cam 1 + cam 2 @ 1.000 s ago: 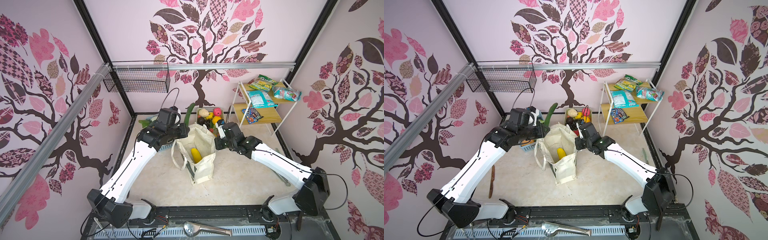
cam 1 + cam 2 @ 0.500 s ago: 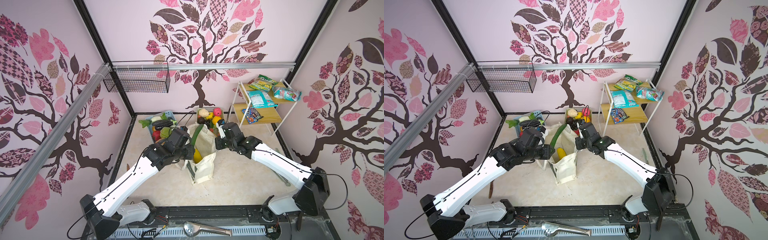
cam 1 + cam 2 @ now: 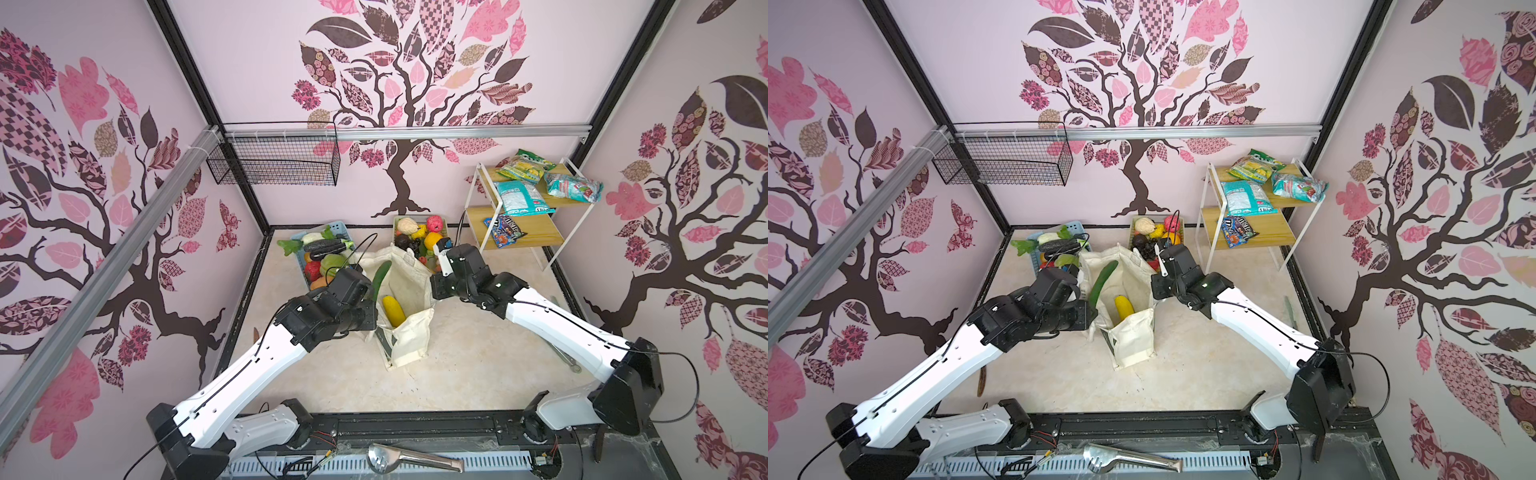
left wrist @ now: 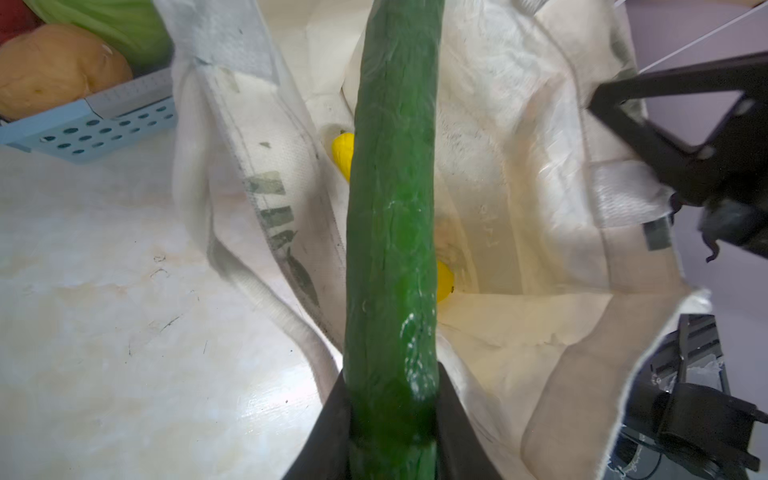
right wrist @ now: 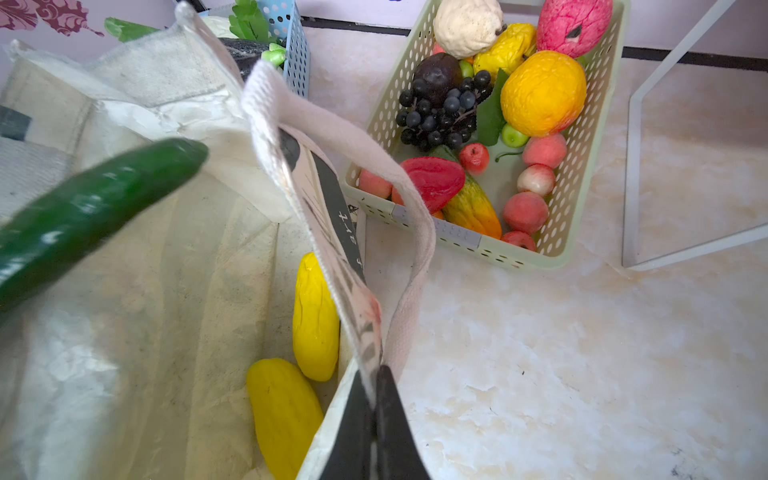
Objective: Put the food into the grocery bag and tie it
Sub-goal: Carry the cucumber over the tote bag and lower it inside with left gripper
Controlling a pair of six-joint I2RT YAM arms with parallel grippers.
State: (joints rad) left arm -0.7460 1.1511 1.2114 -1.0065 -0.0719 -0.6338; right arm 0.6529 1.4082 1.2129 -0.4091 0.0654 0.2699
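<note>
The cream grocery bag (image 3: 409,332) (image 3: 1131,336) stands open mid-floor. My left gripper (image 4: 392,399) is shut on a long green cucumber (image 4: 390,199) (image 3: 381,276) (image 3: 1102,282), which slants over the bag's left rim with its tip above the opening (image 5: 95,203). My right gripper (image 5: 376,395) is shut on the bag's right rim (image 5: 353,316), beside a strap handle (image 5: 340,141), and holds the mouth open. Two yellow oblong fruits (image 5: 316,320) (image 5: 282,415) lie on the bag's bottom; both top views show one yellow fruit (image 3: 393,311) (image 3: 1124,307).
A blue basket (image 4: 104,124) of vegetables stands behind the bag on the left. A pale green basket (image 5: 498,251) of fruit stands behind it on the right. A white shelf rack (image 3: 523,226) with snack packets fills the back right corner. Metal tongs (image 3: 415,457) lie at the front.
My left arm has carried the cucumber from over the blue basket forward to the bag and tilted it over the opening. The right gripper has kept still on the rim.
</note>
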